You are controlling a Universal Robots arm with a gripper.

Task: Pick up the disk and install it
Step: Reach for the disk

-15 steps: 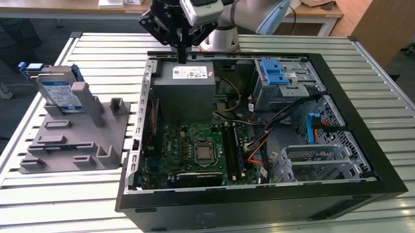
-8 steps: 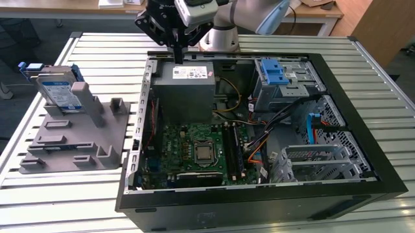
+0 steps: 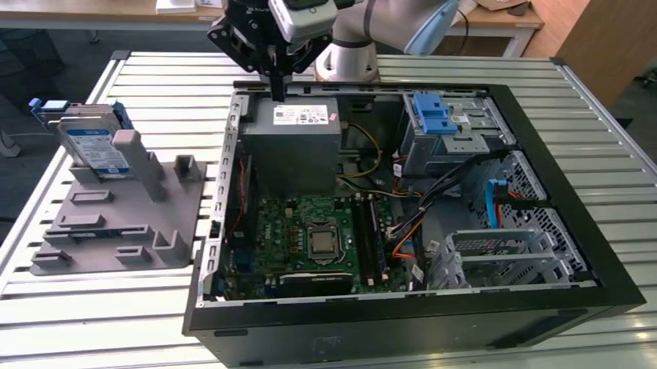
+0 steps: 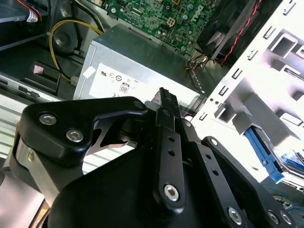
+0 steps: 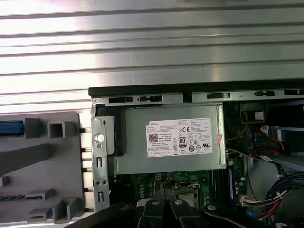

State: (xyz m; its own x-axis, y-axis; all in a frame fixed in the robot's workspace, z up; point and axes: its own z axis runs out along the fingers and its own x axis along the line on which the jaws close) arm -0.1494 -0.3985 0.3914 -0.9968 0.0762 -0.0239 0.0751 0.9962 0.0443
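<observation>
At the exterior view's left, on the slatted metal table [image 3: 154, 69], a grey plastic holder [image 3: 123, 223] with several slots lies just beside the open computer case [image 3: 575, 177]. The disk [image 3: 92, 146] stands on edge in the far end of that holder, its white-and-blue label showing and its bright blue frame visible along its sides; it is outside the case and well apart from the jaws. Further right, the arm [image 3: 349, 38] reaches down over the case's far edge, and its black jaws hang just above the grey power supply [image 3: 292, 146] with the white sticker, near that box's far edge. The jaws are pressed together at the tips and carry nothing. In the first wrist view the power supply [image 5: 171, 142] lies under the camera with the holder [image 5: 42, 161] beside the case wall. Below the power supply in the exterior view sits the green circuit board [image 3: 308, 238]. To the right of it are a blue-topped drive bay [image 3: 436, 115] and, nearer the camera, a metal drive cage [image 3: 503, 254] with cables between them.
</observation>
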